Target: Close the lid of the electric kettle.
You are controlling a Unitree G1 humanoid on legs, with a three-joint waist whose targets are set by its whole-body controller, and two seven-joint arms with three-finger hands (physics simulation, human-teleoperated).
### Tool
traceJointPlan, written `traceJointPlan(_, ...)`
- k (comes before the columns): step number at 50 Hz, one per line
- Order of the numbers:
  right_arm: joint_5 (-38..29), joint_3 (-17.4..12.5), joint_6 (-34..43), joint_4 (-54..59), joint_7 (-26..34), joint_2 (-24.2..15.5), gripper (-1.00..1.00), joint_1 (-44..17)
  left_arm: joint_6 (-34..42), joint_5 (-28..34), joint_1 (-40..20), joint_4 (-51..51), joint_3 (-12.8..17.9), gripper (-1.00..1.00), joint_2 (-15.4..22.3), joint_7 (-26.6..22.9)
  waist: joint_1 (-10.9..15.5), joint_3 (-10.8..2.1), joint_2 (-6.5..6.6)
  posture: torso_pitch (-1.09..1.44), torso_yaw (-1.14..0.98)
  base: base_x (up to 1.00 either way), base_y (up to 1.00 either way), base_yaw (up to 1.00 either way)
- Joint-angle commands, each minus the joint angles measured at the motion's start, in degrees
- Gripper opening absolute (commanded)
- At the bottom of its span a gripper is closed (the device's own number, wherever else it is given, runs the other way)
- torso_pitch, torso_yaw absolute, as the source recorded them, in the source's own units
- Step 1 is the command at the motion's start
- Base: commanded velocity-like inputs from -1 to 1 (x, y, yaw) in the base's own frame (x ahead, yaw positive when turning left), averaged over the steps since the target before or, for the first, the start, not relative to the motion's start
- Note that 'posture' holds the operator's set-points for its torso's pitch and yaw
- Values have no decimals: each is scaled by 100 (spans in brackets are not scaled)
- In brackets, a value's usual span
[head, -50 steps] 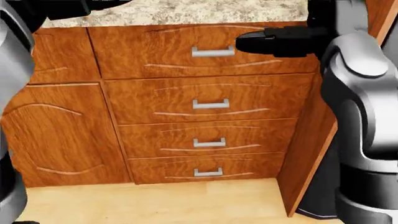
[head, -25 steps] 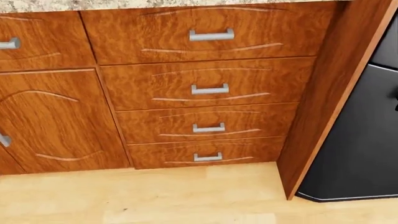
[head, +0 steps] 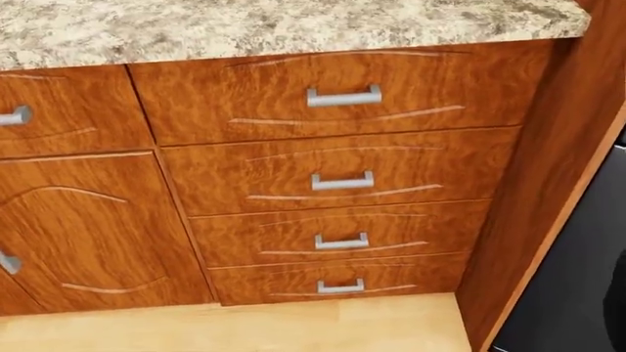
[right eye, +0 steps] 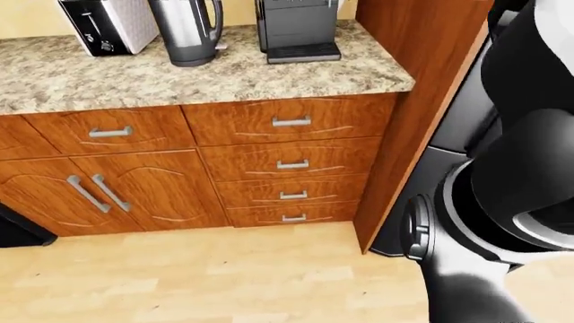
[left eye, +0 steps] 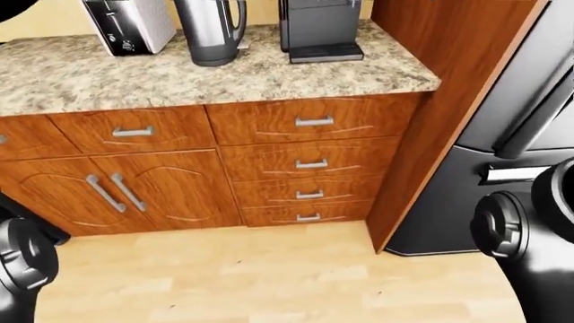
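Note:
The electric kettle is a steel body with a black handle, standing on the speckled stone counter at the top of the left-eye view. The frame cuts off its top, so the lid is hidden. The right-eye view shows the kettle the same way. Neither hand shows in any view. Only a dark joint of my left arm appears at the bottom left, and my right arm bulks large at the right edge. Both are far from the kettle.
A white toaster stands left of the kettle and a dark coffee machine to its right. Below the counter is a stack of wooden drawers with cupboard doors beside it. A tall wood panel and a black appliance stand at the right.
My arms and the black hand have left the head view. The camera has moved: the drawers first rose, then dropped in the picture, and more of the counter top shows now.

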Motion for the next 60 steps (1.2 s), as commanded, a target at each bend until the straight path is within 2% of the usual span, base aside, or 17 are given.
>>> traceJointPlan(1,-53,-13,-115,-59,60,-78,100,-205,-115,58,-146,-31,106,100,73,59,-22,-141,96,0,0,45,0,0)
traceJointPlan(9,-247,21,-154,-59,174,-11,100,-189,-288,-102,-109,-308,169,100,173,-214,49,-172,-100,0,0,39,0,0)
traceJointPlan(13,-287,0,-192,-94,245,47,100,-202,-385,-23,-54,-303,154,100,243,-287,30,-252,-586,0,0,9,0,0)
traceJointPlan(14,-295,-6,-197,-97,254,53,100,-202,-395,-26,-58,-303,152,100,257,-291,88,-198,-469,0,0,0,0,0)
traceJointPlan(16,-313,-9,-217,-100,273,60,100,-199,-411,-15,-63,-309,145,100,289,-294,52,-69,-571,0,0,0,0,0)
traceJointPlan(22,-404,56,-225,-130,311,49,100,-206,-464,-9,-49,-314,153,100,317,-326,57,162,-460,0,0,0,0,0)
traceJointPlan(24,-471,122,-263,-92,354,-4,100,-175,-480,15,-42,-311,133,100,299,-347,14,147,-352,0,0,0,0,0)
traceJointPlan(26,-524,160,-236,-126,406,-2,100,-173,-479,-3,-46,-312,140,100,311,-339,-28,-107,27,0,0,0,12,0)
traceJointPlan(29,-610,148,-262,-129,450,84,100,-171,-500,35,-22,-287,149,100,333,-360,124,2,-438,0,0,0,38,0)
traceJointPlan(31,-644,149,-264,-135,475,99,100,-172,-500,45,-22,-290,145,100,330,-370,28,-162,-85,0,0,0,0,0)
traceJointPlan(40,-791,166,-306,-107,570,145,100,-158,-486,68,3,-298,136,100,299,-380,-3,-57,-314,0,0,0,0,0)
traceJointPlan(45,-873,179,-324,-110,636,146,100,-155,-489,36,-6,-294,154,100,324,-375,15,-311,-178,0,0,2,0,0)
traceJointPlan(50,-949,200,-312,-125,685,170,100,-160,-495,23,-17,-291,152,100,343,-373,39,-221,-98,0,0,12,3,0)
traceJointPlan(53,-987,186,-315,-135,709,210,100,-158,-499,41,-3,-288,152,100,337,-386,45,-226,-224,0,0,12,5,0)
traceJointPlan(56,-1017,192,-310,-153,738,226,100,-148,-495,14,-20,-298,147,100,345,-366,83,-222,-582,0,0,12,6,0)
traceJointPlan(57,-1031,189,-334,-138,744,232,100,-129,-498,27,-8,-298,144,100,337,-369,47,-255,-421,0,0,13,5,0)
traceJointPlan(60,-1061,202,-313,-150,764,241,100,-149,-496,43,10,-306,148,100,328,-384,60,-277,-499,0,0,12,5,0)
